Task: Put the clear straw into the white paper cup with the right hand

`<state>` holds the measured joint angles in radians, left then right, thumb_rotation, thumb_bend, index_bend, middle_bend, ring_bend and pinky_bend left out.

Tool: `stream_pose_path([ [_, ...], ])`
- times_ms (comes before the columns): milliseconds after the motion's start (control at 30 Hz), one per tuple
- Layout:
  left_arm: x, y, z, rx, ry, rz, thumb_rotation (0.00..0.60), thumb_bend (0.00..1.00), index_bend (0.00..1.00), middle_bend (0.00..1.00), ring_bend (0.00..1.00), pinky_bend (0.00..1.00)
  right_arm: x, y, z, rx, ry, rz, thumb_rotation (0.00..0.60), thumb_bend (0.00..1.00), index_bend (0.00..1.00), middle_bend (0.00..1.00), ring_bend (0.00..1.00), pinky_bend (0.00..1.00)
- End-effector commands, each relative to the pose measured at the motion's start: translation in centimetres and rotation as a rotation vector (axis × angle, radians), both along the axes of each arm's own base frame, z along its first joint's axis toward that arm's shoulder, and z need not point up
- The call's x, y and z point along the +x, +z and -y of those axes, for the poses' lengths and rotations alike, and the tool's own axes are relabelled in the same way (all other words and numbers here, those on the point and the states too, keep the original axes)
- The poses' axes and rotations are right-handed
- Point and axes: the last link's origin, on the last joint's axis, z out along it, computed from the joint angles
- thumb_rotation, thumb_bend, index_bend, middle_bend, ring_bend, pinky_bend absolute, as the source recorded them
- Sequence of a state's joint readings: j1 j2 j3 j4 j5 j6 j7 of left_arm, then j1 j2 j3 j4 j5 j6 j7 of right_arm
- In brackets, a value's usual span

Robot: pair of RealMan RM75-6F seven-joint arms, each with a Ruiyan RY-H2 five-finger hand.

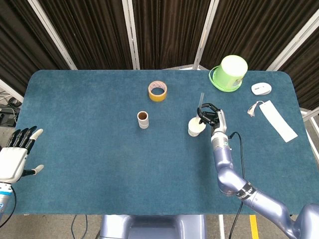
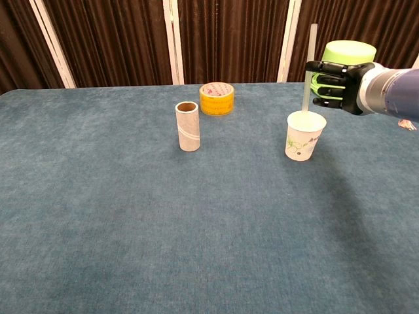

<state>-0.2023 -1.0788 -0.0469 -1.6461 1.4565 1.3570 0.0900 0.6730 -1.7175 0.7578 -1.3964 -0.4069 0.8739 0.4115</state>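
Right hand [image 2: 337,85]: pinched the clear straw [image 2: 308,72] near upright, its lower end inside the white paper cup [image 2: 304,136].
Cup: stood on the blue tabletop [image 2: 131,216], right of a cardboard tube [image 2: 188,125].
Left hand [image 1: 15,157]: held nothing, fingers spread, at the tabletop's left edge.

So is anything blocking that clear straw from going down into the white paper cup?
Nothing visible. The right hand holds the clear plastic straw upright directly over the white paper cup, its lower end already below the open rim. The cardboard tube stands well aside.
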Motion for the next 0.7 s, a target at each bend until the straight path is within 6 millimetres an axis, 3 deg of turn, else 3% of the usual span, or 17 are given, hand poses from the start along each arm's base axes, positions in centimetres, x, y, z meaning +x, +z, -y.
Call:
stream_pose_path([
  [33,0.0,0.0,0.0,0.000,0.000,0.000,0.600,0.12,0.00,0.00,0.00,0.00,-0.5,-0.2,-0.2,-0.002,-0.005,0.025,0.600,0.33,0.61,1.00,0.86,0.64],
  [200,0.0,0.0,0.0,-0.001,0.000,0.001,0.600,0.12,0.00,0.00,0.00,0.00,-0.9,-0.5,-0.9,-0.007,0.024,0.046,0.600,0.27,0.60,1.00,0.86,0.63],
  [333,0.0,0.0,0.0,-0.001,0.000,0.001,0.600,0.12,0.00,0.00,0.00,0.00,-1.2,-0.5,-1.3,-0.012,0.043,0.051,0.600,0.24,0.53,1.00,0.86,0.62],
  [700,0.0,0.0,0.0,0.000,0.001,0.002,0.600,0.12,0.00,0.00,0.00,0.00,-1.7,0.6,-2.4,-0.032,0.083,0.043,0.600,0.24,0.53,1.00,0.86,0.62],
])
